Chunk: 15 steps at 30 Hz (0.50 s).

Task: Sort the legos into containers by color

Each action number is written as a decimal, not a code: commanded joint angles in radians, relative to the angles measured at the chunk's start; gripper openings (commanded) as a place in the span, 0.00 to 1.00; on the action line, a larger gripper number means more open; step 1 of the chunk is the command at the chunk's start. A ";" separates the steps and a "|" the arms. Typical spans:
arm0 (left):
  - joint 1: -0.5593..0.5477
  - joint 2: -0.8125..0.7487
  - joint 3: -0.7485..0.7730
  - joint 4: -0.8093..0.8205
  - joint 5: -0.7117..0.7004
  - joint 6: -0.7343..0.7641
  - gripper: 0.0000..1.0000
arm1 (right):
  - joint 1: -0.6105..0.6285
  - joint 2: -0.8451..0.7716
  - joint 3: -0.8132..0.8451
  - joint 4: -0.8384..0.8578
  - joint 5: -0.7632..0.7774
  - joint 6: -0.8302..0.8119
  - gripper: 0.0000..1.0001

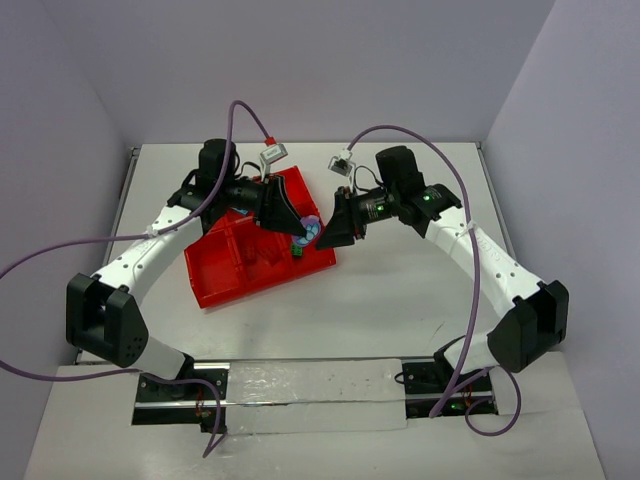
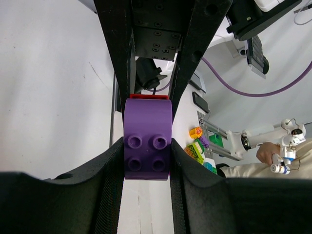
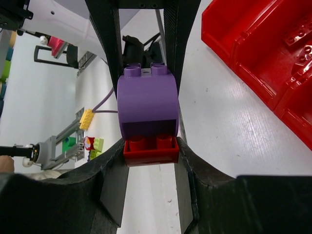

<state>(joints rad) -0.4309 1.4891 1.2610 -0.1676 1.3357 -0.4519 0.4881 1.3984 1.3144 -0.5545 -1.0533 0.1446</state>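
Both grippers meet above the right edge of the red tray (image 1: 235, 265). Between them is a purple brick (image 2: 146, 141) stuck to a red brick (image 3: 150, 150). My left gripper (image 2: 146, 163) is shut on the purple brick, with the red brick's edge (image 2: 148, 96) showing beyond it. My right gripper (image 3: 150, 158) is shut on the red brick, with the purple brick (image 3: 146, 102) beyond it. In the top view the left gripper (image 1: 300, 228) and the right gripper (image 1: 326, 234) face each other closely. A green brick (image 1: 297, 251) lies in the tray's near-right compartment.
The tray lies tilted left of the table's centre, and its compartments show in the right wrist view (image 3: 253, 44). Purple cables loop over both arms. White walls stand close on the left, back and right.
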 commanded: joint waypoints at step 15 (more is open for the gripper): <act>0.188 -0.106 0.040 0.060 -0.059 -0.097 0.00 | -0.009 -0.001 -0.091 0.036 0.075 -0.009 0.00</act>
<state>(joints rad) -0.2992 1.4464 1.2610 -0.0925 1.3477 -0.5488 0.4839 1.3927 1.2171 -0.5275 -1.0350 0.1291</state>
